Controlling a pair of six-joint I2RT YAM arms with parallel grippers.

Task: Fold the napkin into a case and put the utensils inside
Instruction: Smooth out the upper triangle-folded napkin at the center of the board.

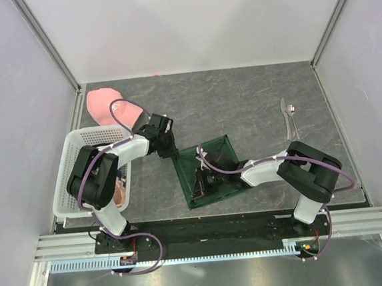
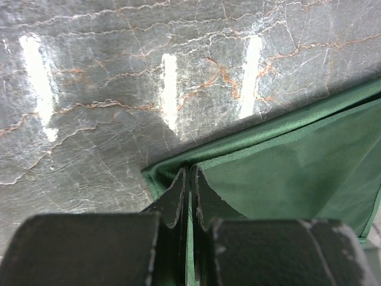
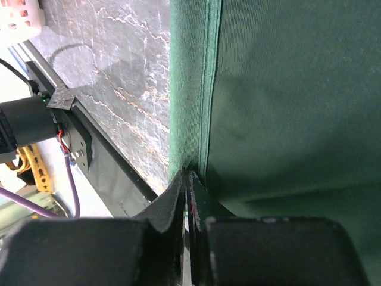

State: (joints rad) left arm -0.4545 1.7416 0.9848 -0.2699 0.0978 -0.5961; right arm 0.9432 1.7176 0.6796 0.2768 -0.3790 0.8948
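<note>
Pinching the napkin on the tabletop, the left jaws were clamped on its corner and the right jaws on its hem, cloth spreading ahead of each, so lifting evenly would likely keep the fold straight.

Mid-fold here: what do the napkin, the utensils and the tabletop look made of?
Napkin: woven cloth, matte dark green; fine ribbed weave and a stitched hem show. Utensils: probably polished metal, silver with bright glints. Tabletop: glossy grey stone-look surface, veined, mirroring lights; real stone or laminate unclear.
</note>
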